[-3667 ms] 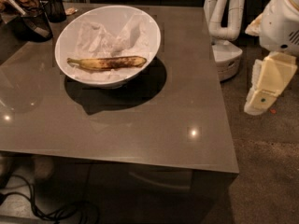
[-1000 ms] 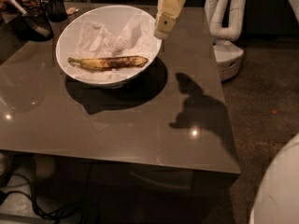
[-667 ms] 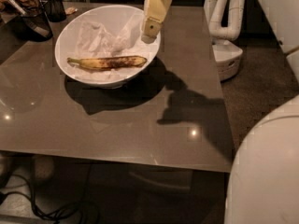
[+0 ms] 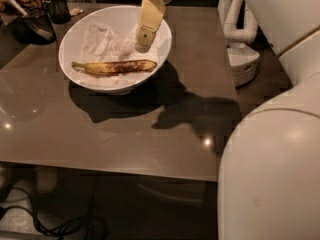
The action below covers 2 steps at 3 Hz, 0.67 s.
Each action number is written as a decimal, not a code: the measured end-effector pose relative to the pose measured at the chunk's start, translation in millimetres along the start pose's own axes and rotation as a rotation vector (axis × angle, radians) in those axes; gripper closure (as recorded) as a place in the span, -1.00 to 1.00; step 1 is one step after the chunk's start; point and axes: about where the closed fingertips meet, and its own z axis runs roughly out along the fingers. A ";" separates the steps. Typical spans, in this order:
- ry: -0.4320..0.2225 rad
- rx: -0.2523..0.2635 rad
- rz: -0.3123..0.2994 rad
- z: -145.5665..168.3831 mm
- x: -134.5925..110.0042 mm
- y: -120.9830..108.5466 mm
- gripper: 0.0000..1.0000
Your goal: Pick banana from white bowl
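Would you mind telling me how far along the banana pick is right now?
Approach looks done: the gripper hangs over the white bowl, above the right end of the banana. In hand: nothing; the banana lies flat on the crumpled paper, apparently untouched. Left: lowering onto it, gripping it and lifting it out.
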 end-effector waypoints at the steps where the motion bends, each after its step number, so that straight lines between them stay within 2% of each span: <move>1: 0.030 -0.008 0.055 12.5 -1.0 -0.3 -1.00; 2: 0.068 -0.007 0.112 22.6 3.4 -3.1 -1.00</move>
